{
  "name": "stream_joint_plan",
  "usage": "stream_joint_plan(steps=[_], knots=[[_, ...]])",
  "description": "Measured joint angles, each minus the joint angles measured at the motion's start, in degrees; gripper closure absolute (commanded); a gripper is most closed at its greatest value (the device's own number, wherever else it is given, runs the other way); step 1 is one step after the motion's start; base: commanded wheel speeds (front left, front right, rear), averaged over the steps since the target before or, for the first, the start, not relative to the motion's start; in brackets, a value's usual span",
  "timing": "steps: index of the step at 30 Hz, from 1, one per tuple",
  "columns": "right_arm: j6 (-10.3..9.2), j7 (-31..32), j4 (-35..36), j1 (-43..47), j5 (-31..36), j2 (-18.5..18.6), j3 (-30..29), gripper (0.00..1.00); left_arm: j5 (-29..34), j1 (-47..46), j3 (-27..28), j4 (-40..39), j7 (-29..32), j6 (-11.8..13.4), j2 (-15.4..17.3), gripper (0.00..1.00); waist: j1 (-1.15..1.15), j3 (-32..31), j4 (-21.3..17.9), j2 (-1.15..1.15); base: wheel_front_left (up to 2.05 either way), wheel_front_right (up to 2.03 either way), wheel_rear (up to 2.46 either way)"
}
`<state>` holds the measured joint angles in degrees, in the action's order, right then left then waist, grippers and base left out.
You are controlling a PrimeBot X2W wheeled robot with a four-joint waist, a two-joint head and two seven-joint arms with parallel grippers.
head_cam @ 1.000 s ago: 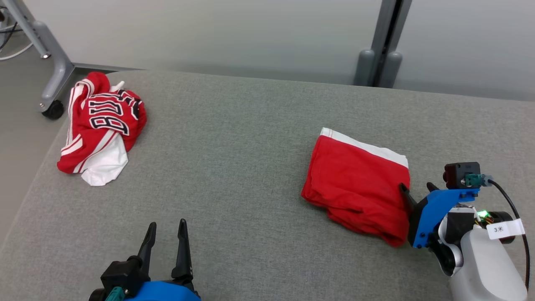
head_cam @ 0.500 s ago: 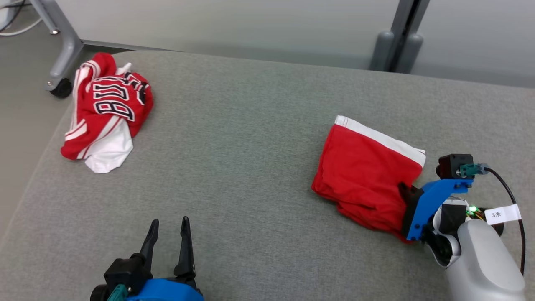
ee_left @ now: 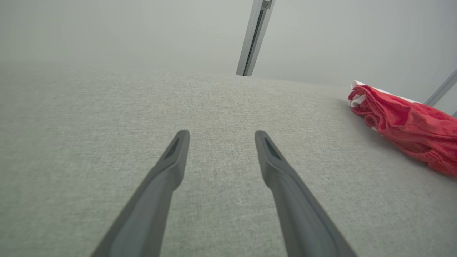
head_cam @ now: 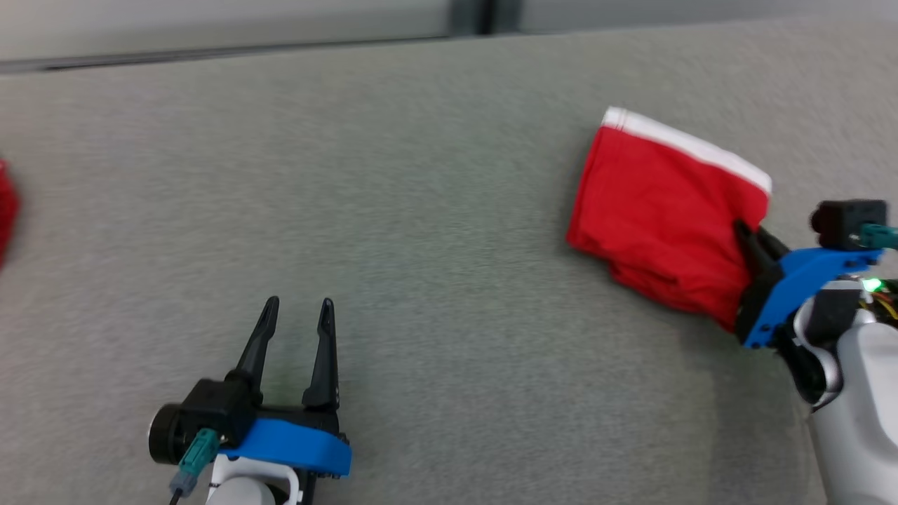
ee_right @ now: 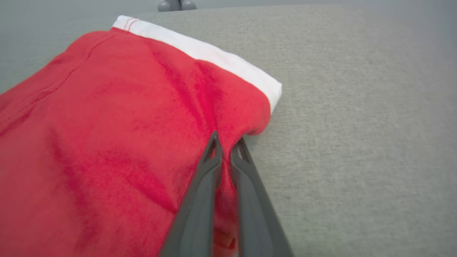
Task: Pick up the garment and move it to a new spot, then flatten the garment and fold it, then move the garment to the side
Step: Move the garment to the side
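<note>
The garment point(head_cam: 659, 217) is a folded red piece with a white band along its far edge, lying on the grey padded surface point(head_cam: 435, 210) at the right. My right gripper point(head_cam: 745, 235) is shut on its near right edge. In the right wrist view the two fingers point(ee_right: 210, 167) pinch a fold of the red cloth point(ee_right: 117, 128), which bunches up around the right gripper point(ee_right: 226, 142). My left gripper point(head_cam: 298, 308) is moving above the surface at the left, open and holding nothing. In the left wrist view the left gripper point(ee_left: 221, 137) hovers over bare fabric, with the garment point(ee_left: 410, 125) far to the right.
A sliver of another red garment point(head_cam: 5, 210) shows at the head view's left edge. A grey wall with a vertical post point(ee_left: 254, 35) runs behind the surface. Bare grey fabric stretches between the two grippers.
My right gripper's jaws have closed on the garment's edge. The head view has tilted down and turned, pushing the crumpled red jersey almost out of frame. The left gripper stays open.
</note>
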<state>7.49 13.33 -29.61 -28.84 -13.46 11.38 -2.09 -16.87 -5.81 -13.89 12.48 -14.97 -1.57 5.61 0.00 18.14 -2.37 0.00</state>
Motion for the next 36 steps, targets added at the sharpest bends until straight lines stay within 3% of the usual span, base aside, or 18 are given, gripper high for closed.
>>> stream_joint_plan(steps=[8, 14, 20, 32, 33, 34, 35, 36], knots=[[0.0, -1.5, 4.9, 1.5, -0.8, 0.6, -3.6, 1.0, 2.1, -3.5, -1.7, -3.3, 2.8, -0.5, 2.4, 0.0, 0.01, 4.5, -10.2, 0.0, 0.0, 0.0, 0.0], [0.0, -3.1, 4.3, 0.9, -0.2, -0.3, -4.5, 1.0, 3.1, -5.2, -2.1, -6.0, 5.3, -0.6, 4.0, 0.0, 0.0, 6.8, -13.1, 0.0, 0.0, 0.0, 0.0], [0.0, -2.5, 1.2, -5.5, 2.2, 2.9, -5.5, 1.0, 3.4, -5.3, -2.5, -8.1, 6.8, -0.5, 5.0, 0.0, 0.0, 8.3, -11.7, 0.0, 0.0, 0.0, 0.0], [0.01, 0.3, -8.4, -16.9, 9.6, 14.4, -8.3, 1.0, 2.9, -5.1, -2.7, -9.8, 6.6, 0.7, 4.9, 0.0, 0.0, 9.9, -2.9, 0.0, 0.0, 0.0, 0.0], [0.0, 0.0, -8.9, -17.2, 10.6, 14.9, -8.9, 0.96, 2.8, -5.1, -2.7, -9.7, 6.5, 0.7, 4.9, 0.0, 0.0, 10.1, -2.3, 0.0, 0.0, 0.0, 0.0], [0.0, -0.4, -9.3, -17.7, 11.5, 15.2, -9.4, 0.72, 2.8, -5.0, -2.8, -9.7, 6.3, 0.8, 4.8, 0.0, 0.0, 10.4, -1.8, 0.0, 0.0, 0.0, 0.0], [0.0, -0.9, -9.7, -18.2, 12.3, 15.3, -9.7, 0.54, 2.8, -5.0, -2.8, -9.7, 6.3, 0.8, 4.8, 0.0, 0.0, 10.6, -1.3, 0.0, 0.0, 0.0, 0.0], [0.01, -1.2, -10.0, -18.7, 13.0, 15.3, -9.9, 0.0, 2.7, -4.9, -2.8, -9.7, 6.2, 0.9, 4.8, 0.0, 0.0, 10.9, -0.9, 0.0, 0.0, 0.0, 0.0]])
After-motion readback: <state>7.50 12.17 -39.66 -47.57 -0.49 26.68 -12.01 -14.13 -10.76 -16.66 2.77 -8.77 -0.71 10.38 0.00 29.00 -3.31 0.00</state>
